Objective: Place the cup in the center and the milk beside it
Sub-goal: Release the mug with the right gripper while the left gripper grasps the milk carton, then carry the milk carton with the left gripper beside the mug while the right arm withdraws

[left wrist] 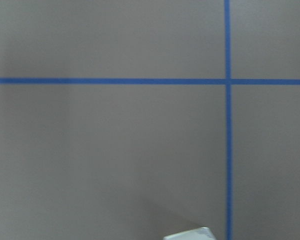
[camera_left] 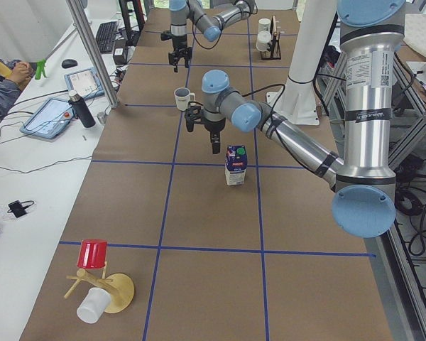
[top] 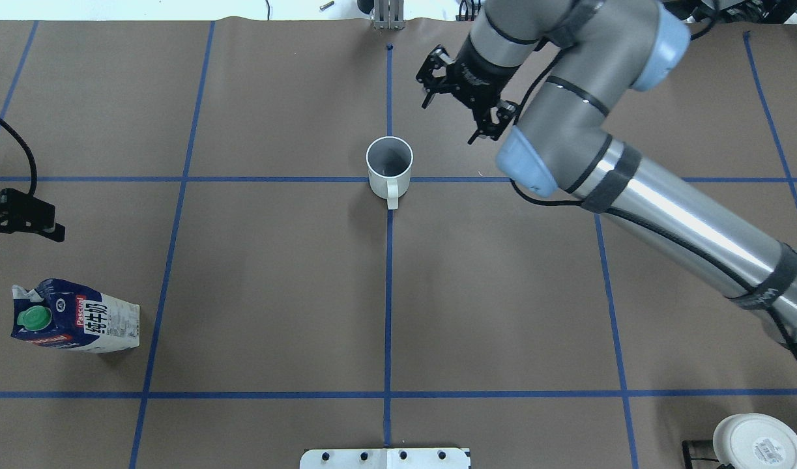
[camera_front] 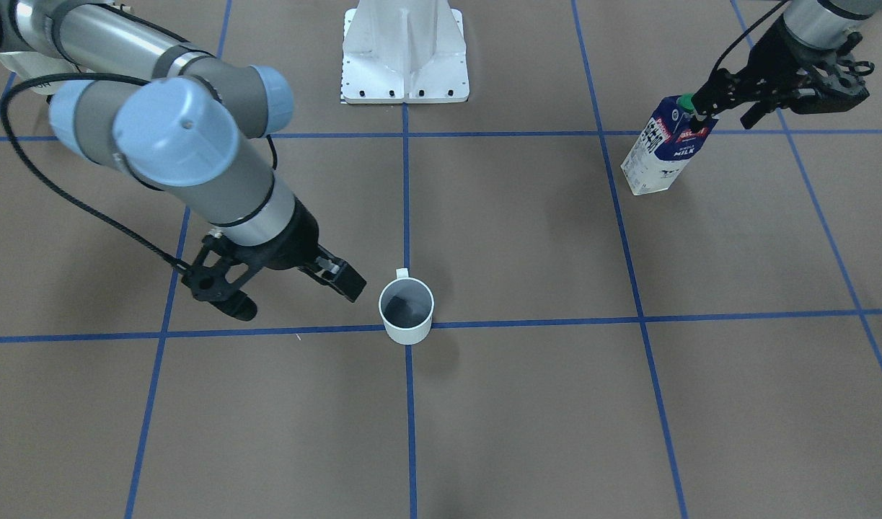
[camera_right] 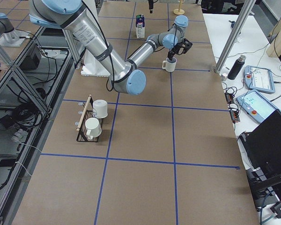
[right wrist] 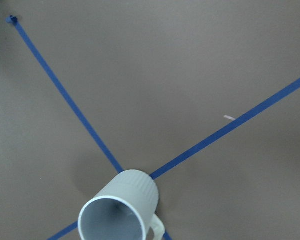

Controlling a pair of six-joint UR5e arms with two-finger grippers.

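Note:
The cup (camera_front: 406, 310), a small white mug with a grey inside, stands upright on the central crossing of the blue lines; it also shows in the overhead view (top: 390, 166) and the right wrist view (right wrist: 122, 212). My right gripper (camera_front: 293, 295) is open and empty, a little to the side of the cup and apart from it (top: 450, 119). The milk (top: 72, 319), a blue and white carton with a green cap, stands at the table's left side (camera_front: 668, 148). My left gripper (top: 23, 240) is open and empty, raised just beyond the carton and not touching it (camera_left: 202, 135).
The white robot base plate (camera_front: 404, 50) is at the table's near-robot edge. A rack with white mugs (camera_right: 91, 119) stands on the robot's right. A wooden stand with a red cup and a white cup (camera_left: 92, 280) is at the far left end.

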